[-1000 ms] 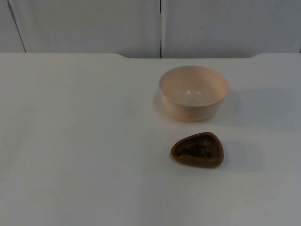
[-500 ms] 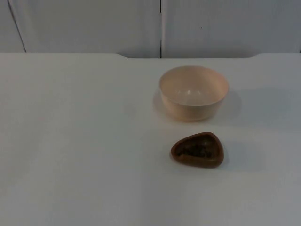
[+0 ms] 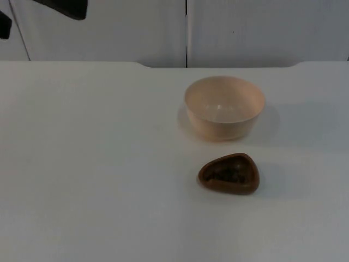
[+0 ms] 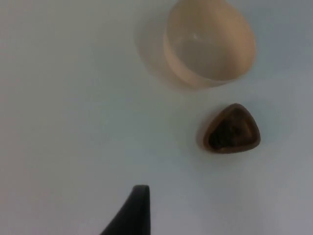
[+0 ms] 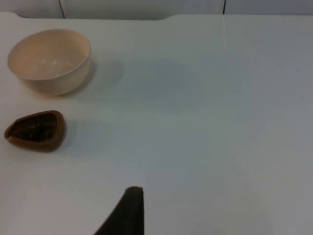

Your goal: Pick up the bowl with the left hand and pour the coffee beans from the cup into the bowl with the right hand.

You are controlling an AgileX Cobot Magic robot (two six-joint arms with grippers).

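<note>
A beige bowl [image 3: 224, 107] stands empty and upright on the white table, right of centre. In front of it sits a small brown cup [image 3: 229, 174] with rounded corners, dark coffee beans inside. A part of my left arm [image 3: 65, 8] shows at the upper left, far from both. My left gripper [image 4: 133, 213] hovers high over the table, with the bowl [image 4: 210, 46] and cup [image 4: 231, 129] well ahead of it. My right gripper [image 5: 126, 213] waits off to the right, far from the bowl [image 5: 49, 61] and cup [image 5: 35, 130].
The grey partition wall [image 3: 185, 30] closes the table at the back, just behind the bowl. Bare white table top [image 3: 92, 164] stretches to the left of the bowl and cup and in front of them.
A black part of the left arm has come into the upper left corner of the top view. Bowl and cup have not moved.
</note>
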